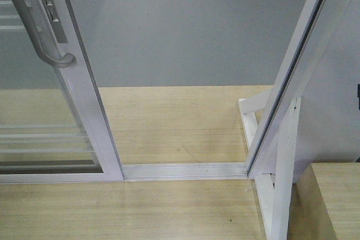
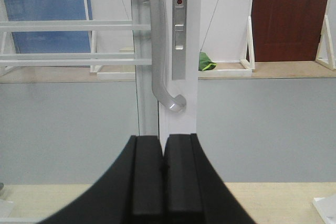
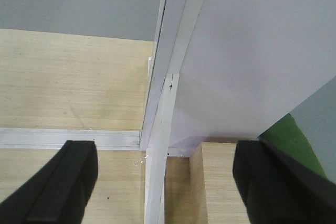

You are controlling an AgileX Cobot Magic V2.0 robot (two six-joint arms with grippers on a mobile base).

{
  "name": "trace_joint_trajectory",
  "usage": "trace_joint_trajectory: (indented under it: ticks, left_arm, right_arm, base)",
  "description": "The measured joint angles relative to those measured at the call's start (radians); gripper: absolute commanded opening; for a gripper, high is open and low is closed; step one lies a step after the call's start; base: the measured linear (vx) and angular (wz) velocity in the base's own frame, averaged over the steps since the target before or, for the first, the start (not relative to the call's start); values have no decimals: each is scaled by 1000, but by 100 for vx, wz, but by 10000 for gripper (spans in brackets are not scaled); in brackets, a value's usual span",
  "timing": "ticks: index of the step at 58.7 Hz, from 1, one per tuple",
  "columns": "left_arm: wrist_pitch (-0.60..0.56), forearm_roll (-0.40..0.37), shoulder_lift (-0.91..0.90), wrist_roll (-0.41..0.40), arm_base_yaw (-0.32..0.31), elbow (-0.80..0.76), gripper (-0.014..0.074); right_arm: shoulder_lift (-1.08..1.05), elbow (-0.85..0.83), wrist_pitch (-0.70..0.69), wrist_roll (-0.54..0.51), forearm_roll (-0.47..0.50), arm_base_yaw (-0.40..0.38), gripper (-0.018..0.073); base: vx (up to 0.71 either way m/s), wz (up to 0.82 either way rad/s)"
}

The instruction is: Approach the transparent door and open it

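Standing at the left, the tall clear-glass door with a white frame (image 1: 84, 99) has thin white bars and a smooth curved silver handle (image 1: 39, 29). Only the left wrist view shows a dark red door (image 2: 291, 17) far behind. The left black gripper (image 2: 164, 174) is pressed together. The right black gripper (image 3: 165, 182) is wide apart above the pale wooden floor (image 3: 63, 82).

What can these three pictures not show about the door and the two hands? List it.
- Handle: its top is cut off by the front view's edge.
- Left hand: its base lies below the left wrist view's edge.
- Right hand: only the front finger parts show.
- Floor track: its right end is hidden behind the white frame.
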Motion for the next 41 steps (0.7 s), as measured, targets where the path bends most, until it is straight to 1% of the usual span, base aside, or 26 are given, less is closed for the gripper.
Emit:
trace_joint_trajectory:
  ticks: [31, 36, 41]
  left_arm:
    - [0, 0, 0, 0, 0, 0, -6]
    - [0, 0, 0, 0, 0, 0, -6]
    - [0, 0, 0, 0, 0, 0, -6]
  right_arm:
    - [0, 0, 0, 0, -1, 0, 577]
    - [0, 0, 0, -3, -35, 0, 562]
    - [0, 0, 0, -4, -67, 0, 524]
  base:
    - [0, 0]
    - [0, 0]
    - [0, 0]
